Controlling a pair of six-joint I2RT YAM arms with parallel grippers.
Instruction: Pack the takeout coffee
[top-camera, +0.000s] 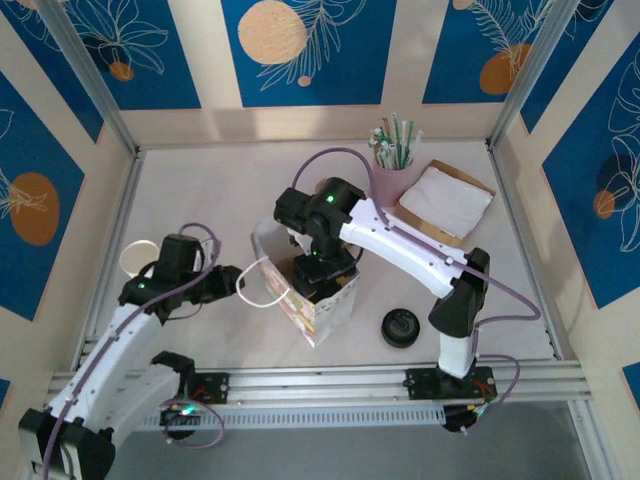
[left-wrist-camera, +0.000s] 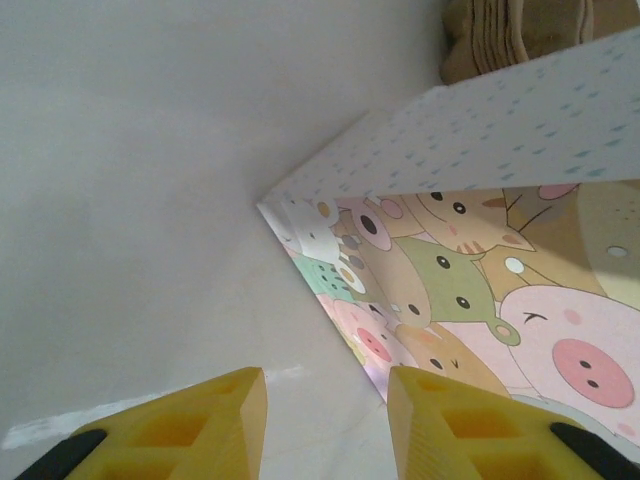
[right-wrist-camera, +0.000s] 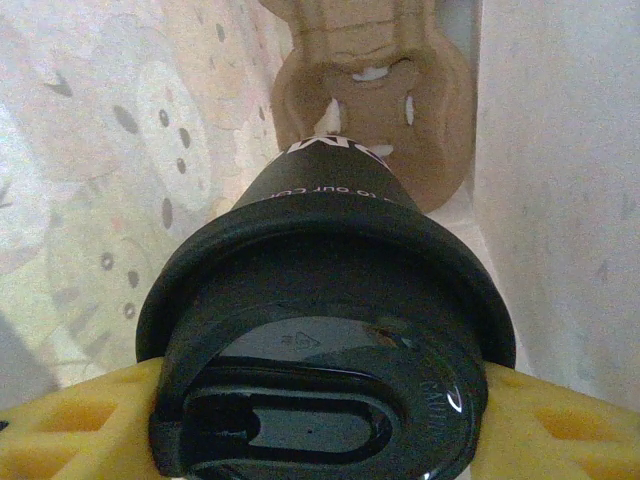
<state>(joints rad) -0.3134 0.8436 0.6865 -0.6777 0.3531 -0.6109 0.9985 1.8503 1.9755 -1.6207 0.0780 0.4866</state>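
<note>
The takeout coffee (right-wrist-camera: 330, 330), with its black lid toward the camera, hangs inside the cartoon-printed paper bag (top-camera: 322, 300). My right gripper (right-wrist-camera: 320, 400) is shut on it, one yellow finger on each side under the lid rim. Below the cup, a brown cardboard cup carrier (right-wrist-camera: 370, 110) lies at the bottom of the bag. In the top view the right gripper (top-camera: 318, 262) reaches down into the bag's mouth. My left gripper (top-camera: 236, 282) is at the bag's left side by its white handle. In the left wrist view the left gripper (left-wrist-camera: 327, 420) is open, with the bag's (left-wrist-camera: 460, 290) corner edge just off the right finger.
A plain cream paper cup (top-camera: 135, 258) stands at the left behind the left arm. A loose black lid (top-camera: 400, 327) lies right of the bag. A pink cup of straws (top-camera: 392, 170) and white napkins on brown paper (top-camera: 445, 200) are at the back right.
</note>
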